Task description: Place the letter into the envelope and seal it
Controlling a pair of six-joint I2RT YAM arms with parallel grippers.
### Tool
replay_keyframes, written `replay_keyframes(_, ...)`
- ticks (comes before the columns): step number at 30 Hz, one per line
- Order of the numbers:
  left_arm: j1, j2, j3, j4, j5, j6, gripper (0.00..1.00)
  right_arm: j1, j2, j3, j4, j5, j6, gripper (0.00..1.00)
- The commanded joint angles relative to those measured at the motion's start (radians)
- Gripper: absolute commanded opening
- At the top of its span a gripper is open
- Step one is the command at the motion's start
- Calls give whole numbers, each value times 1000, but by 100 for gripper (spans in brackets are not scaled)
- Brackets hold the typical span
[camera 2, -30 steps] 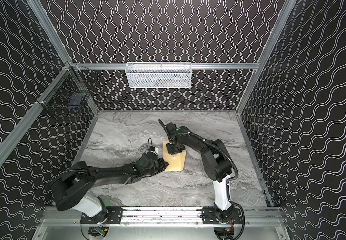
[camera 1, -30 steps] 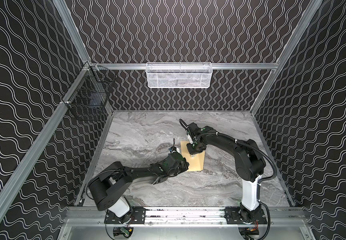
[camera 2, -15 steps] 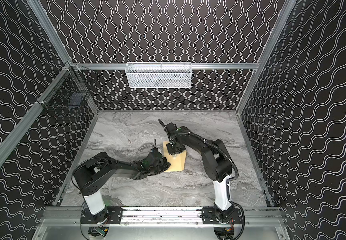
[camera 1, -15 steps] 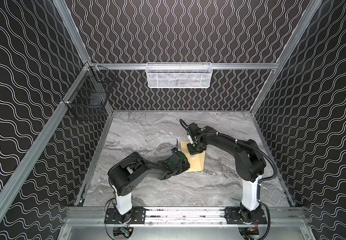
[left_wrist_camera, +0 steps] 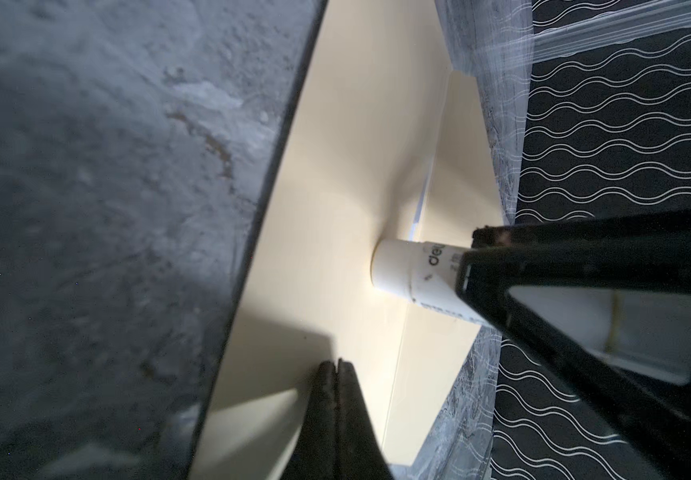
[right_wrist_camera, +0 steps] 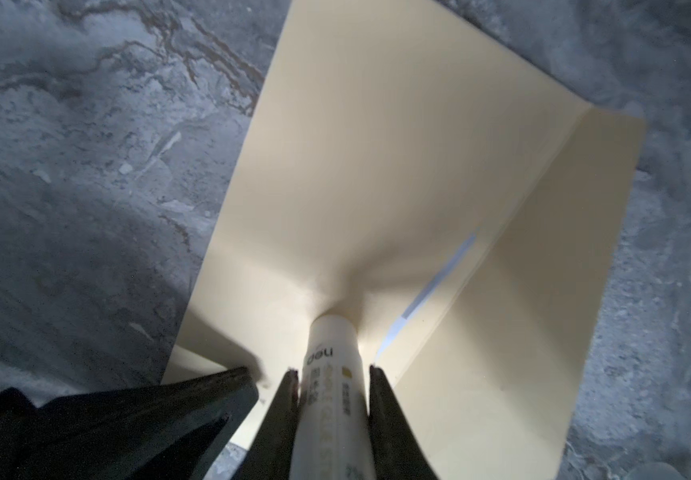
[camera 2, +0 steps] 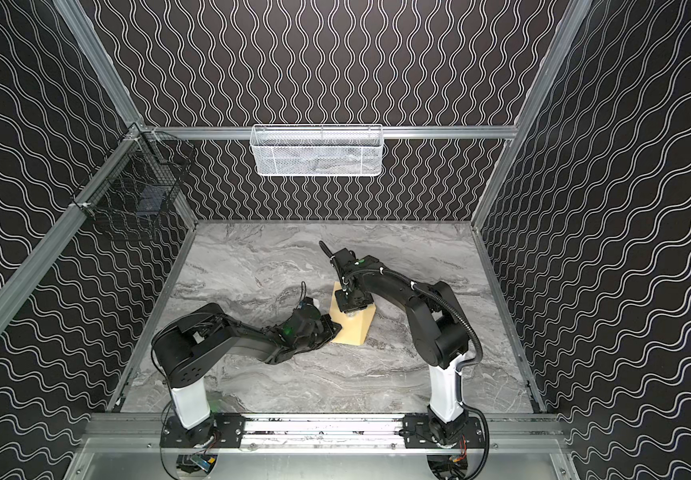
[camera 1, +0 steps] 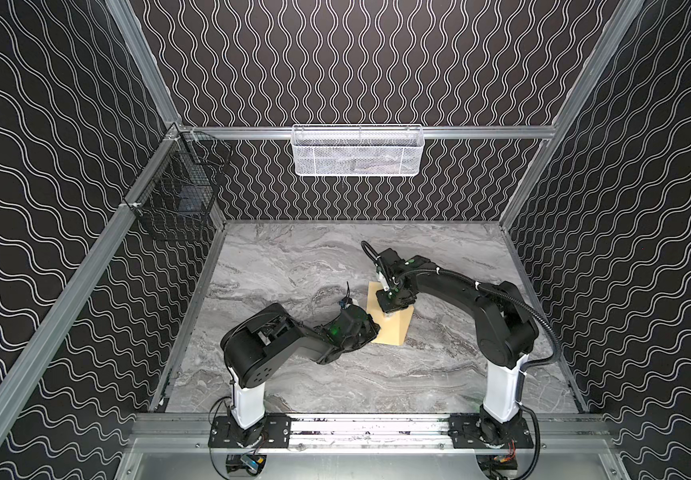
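Observation:
The tan envelope (camera 1: 393,332) (camera 2: 354,330) lies in the middle of the marble table with its flap folded open (right_wrist_camera: 522,291). A thin white-and-blue strip, the letter's edge (right_wrist_camera: 439,286) (left_wrist_camera: 420,208), shows at the envelope's mouth; the rest of the letter is hidden inside. My right gripper (right_wrist_camera: 331,374) (camera 1: 393,309) is shut on a white glue stick (right_wrist_camera: 331,357) (left_wrist_camera: 410,270), whose tip presses down on the envelope next to the mouth. My left gripper (left_wrist_camera: 337,365) (camera 1: 375,330) is shut on nothing, its tips resting on the envelope's left edge.
A white mesh basket (camera 1: 356,149) hangs on the back wall and a black wire basket (camera 1: 177,199) on the left wall. Patterned walls close in three sides.
The left arm's elbow has swung up and to the right, while its gripper stayed at the envelope's edge. The right arm and the glue stick have moved slightly to the right.

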Motion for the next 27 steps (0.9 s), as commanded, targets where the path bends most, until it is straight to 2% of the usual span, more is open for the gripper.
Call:
replay_keyframes(1,6,26,-13,-166,-57,-17,0,2,-6,-14,-122,-7,-7,0)
replay_keyframes(7,5,22,-23,-161,-62,-20,0,1,-30,-53,-119,-22,-11,0)
replay_keyframes(10,3,14,-35,-82,-53,-26,0,2,-25,-62,-112,-20,-8,0)
replay_keyframes(13,4,-55,-60,-26,-43,-25,0,1,-26,-69,-108,-18,-4,0)
replay_keyframes(14,6,-86,-53,-47,-32,-13,4,1,-27,-72,-109,-17,-2,0)
replay_keyframes(16,8,-158,-34,-123,-18,16,19,1,-30,-76,-110,-12,-1,0)
replay_keyframes(18,9,-215,-32,-171,-2,29,22,1,-32,-81,-106,-16,1,0)
replay_keyframes(20,2,-245,-29,-200,28,32,20,1,-32,-82,-105,-18,3,0)
replay_keyframes(23,-27,-248,-39,-212,70,22,1,1,-32,-88,-103,-19,7,0)
replay_keyframes(27,-73,-244,-98,-192,55,-21,0,1,-36,-93,-96,-27,12,0)
